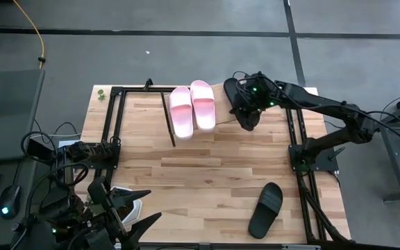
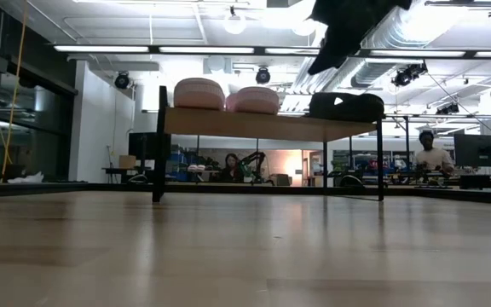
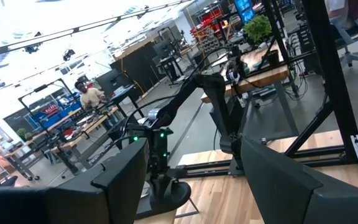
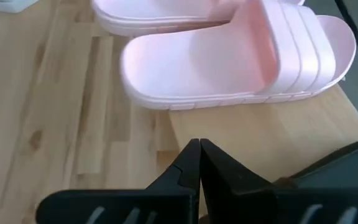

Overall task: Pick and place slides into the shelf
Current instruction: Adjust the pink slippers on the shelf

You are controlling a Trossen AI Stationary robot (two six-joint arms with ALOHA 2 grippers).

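Observation:
Two pale pink slides [image 1: 192,107] lie side by side, soles down, on the shelf [image 1: 222,89] at the table's far edge. They also show on the shelf's top [image 2: 254,125] in the low view as pink slides [image 2: 227,95]. A black slide [image 1: 233,90] sits next to them on the shelf, seen too as the black slide [image 2: 345,106]. The other black slide [image 1: 266,208] lies on the tabletop near the right near corner. My right gripper [image 1: 247,123] hovers over the shelf beside the black slide, fingers shut [image 4: 197,149] on nothing. My left gripper [image 1: 144,208] waits open at the near left.
The black metal frame rails [image 1: 117,125] run along the table's left and right sides. A white object [image 1: 127,205] lies by my left gripper. A small green plant [image 1: 99,92] sits at the far left corner. People sit at benches [image 2: 433,158] in the room behind.

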